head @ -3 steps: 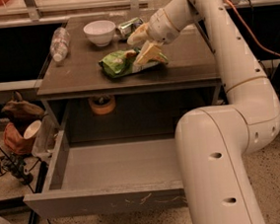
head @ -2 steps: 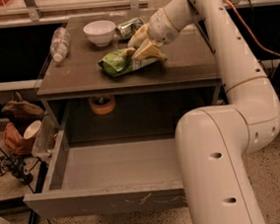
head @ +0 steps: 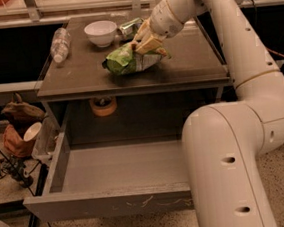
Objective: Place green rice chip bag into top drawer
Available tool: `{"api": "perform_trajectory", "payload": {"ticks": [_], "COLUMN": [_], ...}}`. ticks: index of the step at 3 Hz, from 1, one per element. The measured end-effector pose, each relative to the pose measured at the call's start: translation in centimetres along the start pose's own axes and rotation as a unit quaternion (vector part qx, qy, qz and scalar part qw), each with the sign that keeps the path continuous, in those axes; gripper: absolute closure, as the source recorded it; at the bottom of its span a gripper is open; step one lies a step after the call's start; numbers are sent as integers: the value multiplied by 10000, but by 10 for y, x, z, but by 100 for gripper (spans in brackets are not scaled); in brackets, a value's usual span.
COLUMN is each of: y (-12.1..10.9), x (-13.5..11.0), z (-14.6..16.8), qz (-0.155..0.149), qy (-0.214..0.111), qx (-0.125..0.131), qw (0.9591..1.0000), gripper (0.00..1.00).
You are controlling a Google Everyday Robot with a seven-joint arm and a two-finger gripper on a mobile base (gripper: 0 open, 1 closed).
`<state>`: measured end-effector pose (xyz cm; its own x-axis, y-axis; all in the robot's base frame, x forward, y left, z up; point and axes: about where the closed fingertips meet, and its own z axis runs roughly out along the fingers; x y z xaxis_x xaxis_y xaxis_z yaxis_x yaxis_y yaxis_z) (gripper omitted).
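Tabletop (mid-surface); gripper (head: pixel 148 43) fingers pinch green rice chip bag (head: pixel 123 63); top drawer (head: pixel 110 205) open below

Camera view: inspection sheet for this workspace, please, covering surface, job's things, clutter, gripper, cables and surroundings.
Surface: dark cabinet top, scuffed.
Job's things: green rice chip bag lies on the cabinet top, not in the drawer; top drawer pulled open, grey floor showing.
Clutter: white bowl, plastic bottle, green can behind the bag; orange roll underneath.
Gripper: gripper at the bag's middle, touching it.
Cables: dark cables on the floor, left.
Surroundings: brown bag at left.
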<state>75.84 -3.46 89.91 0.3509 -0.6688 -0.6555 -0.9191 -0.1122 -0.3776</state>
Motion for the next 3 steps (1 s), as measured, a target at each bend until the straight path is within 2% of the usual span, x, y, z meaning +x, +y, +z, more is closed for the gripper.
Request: {"api": "perform_trajectory", "payload": {"ticks": [1,2,3], "y": [1,9,60], "x": [-18,-59,-82], "z": [-19,-82,-145], "qz": [22,-76,21], "qy": [222,223,54], "qx": [114,729,1363], "qw": [9997,9971,9907], "gripper": [100,100,100]}}
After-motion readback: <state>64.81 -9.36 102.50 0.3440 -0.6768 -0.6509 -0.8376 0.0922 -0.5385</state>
